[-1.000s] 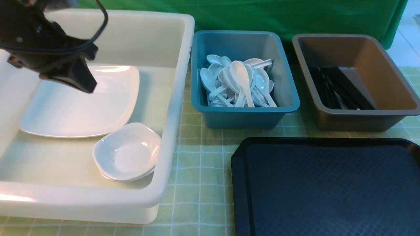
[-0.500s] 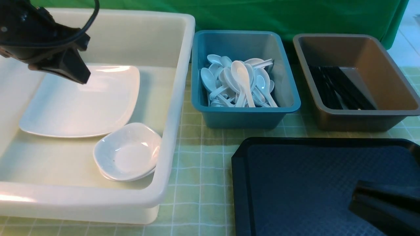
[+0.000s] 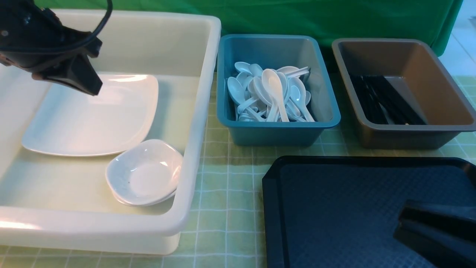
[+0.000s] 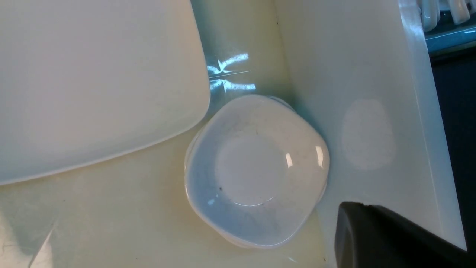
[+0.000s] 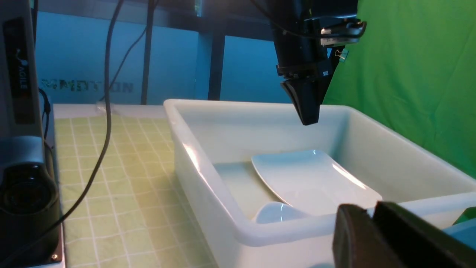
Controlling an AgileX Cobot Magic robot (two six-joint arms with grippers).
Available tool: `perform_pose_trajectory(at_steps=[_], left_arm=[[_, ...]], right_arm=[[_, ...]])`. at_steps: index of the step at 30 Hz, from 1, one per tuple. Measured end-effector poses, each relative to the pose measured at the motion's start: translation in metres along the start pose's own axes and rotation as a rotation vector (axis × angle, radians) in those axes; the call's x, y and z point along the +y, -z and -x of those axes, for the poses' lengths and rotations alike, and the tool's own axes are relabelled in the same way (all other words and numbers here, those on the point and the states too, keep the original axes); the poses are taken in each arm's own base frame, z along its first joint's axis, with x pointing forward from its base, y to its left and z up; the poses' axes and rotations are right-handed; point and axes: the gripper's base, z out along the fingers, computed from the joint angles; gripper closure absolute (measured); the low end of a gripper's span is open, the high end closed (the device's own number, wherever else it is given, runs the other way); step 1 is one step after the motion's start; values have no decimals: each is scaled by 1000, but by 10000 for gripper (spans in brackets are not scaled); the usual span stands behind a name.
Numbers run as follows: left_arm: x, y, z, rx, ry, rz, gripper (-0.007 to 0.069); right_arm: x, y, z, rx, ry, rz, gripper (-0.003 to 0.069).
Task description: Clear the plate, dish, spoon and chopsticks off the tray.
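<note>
**Tray bare, everything sorted into the tubs**

Nearest the camera, at the lower right of the front view, the right claw (image 3: 399, 225) hangs high over the dark tray (image 3: 334, 208). Its two fingers sit almost together with only a sliver of gap showing, and nothing is between them; whether they are parting or shutting I cannot tell. The tray surface that shows is bare: no plate, dish, spoon or chopsticks on it.

Left of the tray, the big cream tub (image 3: 200, 111) holds the small dish (image 3: 144, 178) at its near right corner, seemingly on top of a second one, and just behind it the large white plate (image 3: 93, 115), lying flat. In the left wrist view the dish (image 4: 256, 171) sits just beside the plate's corner (image 4: 93, 85), up against the tub wall.

Further back, in the middle, the teal bin (image 3: 277, 134) is heaped with white spoons (image 3: 271, 96), so the task's own spoon cannot be singled out. At the upper right the brown bin (image 3: 409, 132) holds the black chopsticks (image 3: 386, 100), their long axis running near to far.

At the upper left, the left claw (image 3: 91, 87) hovers above the plate's far edge, pinched closed and empty.

The relation that matters: nothing remains under the right claw, so the job looks finished and both arms need only pull back.
</note>
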Motion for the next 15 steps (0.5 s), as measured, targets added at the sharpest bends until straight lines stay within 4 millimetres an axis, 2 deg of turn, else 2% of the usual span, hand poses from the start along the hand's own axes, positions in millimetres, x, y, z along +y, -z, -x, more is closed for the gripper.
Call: perform_pose_trajectory(at_steps=[8, 15], left_arm=[[-1, 0, 0, -2, 115, -8, 637], [-1, 0, 0, -2, 139, -8, 637]], right_arm=[[0, 0, 0, 0, -1, 0, 561], [0, 0, 0, 0, -9, 1, 547]])
